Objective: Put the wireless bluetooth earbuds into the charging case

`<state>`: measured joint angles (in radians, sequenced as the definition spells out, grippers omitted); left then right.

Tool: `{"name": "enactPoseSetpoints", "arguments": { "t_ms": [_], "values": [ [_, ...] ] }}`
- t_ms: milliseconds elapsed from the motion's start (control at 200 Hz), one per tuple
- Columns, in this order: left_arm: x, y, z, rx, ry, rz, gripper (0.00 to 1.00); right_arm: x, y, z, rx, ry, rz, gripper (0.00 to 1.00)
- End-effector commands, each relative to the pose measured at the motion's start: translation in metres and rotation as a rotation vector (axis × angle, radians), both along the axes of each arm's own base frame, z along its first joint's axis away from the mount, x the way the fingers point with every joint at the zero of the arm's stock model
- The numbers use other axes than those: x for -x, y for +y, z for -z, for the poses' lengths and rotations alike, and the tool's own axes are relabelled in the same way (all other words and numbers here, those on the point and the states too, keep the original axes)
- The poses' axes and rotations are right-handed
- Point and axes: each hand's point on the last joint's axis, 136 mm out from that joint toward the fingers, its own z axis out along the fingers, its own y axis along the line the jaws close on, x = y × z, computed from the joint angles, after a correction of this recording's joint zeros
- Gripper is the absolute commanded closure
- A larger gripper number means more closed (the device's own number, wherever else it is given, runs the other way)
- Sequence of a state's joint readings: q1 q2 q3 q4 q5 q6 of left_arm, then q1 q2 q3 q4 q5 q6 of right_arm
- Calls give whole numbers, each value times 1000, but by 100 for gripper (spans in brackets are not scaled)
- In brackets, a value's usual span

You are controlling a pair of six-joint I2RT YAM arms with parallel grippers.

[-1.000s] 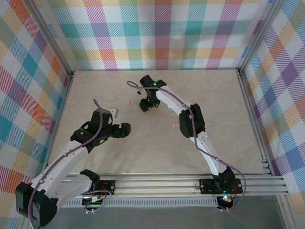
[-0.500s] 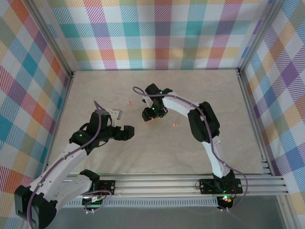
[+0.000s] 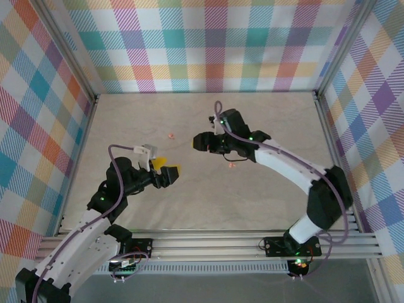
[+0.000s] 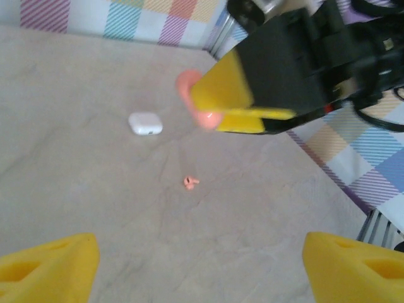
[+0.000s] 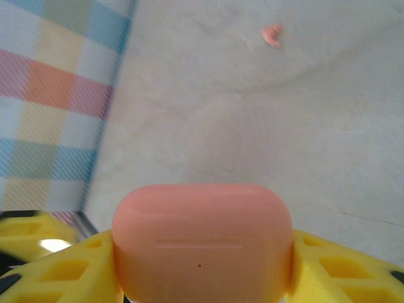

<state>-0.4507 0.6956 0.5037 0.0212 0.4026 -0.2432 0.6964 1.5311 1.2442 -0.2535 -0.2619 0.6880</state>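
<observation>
"Right wrist view: what's gripped?"

"The right tool (image 5: pixel 202 271) pinches the closed pink case (image 5: pixel 202 237); the left tool (image 3: pixel 166 167) gapes empty. A pink earbud (image 5: pixel 272 33) lies loose on the surface (image 5: pixel 252 126). Nothing looks inserted yet."

The right claw (image 4: pixel 206 112) hides much of the pink case (image 4: pixel 185 85).

Walls (image 3: pixel 221 44) are pastel plaid, with a salmon-pink case (image 5: pixel 202 243) and white case (image 4: pixel 145 123)

Table (image 3: pixel 265 196) bearing white case (image 4: pixel 145 123), pink earbud (image 4: pixel 190 182)
</observation>
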Motion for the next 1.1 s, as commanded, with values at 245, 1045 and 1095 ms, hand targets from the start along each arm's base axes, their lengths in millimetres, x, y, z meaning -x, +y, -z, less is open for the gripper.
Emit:
{"name": "enactPoseSetpoints", "arguments": {
  "t_ms": [245, 1045, 1095],
  "values": [
    [-10, -77, -98, 86, -412, 194, 21, 28, -6, -108, -242, -101, 139, 44],
    [-38, -109, -120, 213, -362, 196, 45, 43, -18, -134, -394, -95, 198, 43],
    [-39, -111, -122, 229, -376, 190, 46, 42, -17, -137, -407, -93, 200, 43]
  ]
}}
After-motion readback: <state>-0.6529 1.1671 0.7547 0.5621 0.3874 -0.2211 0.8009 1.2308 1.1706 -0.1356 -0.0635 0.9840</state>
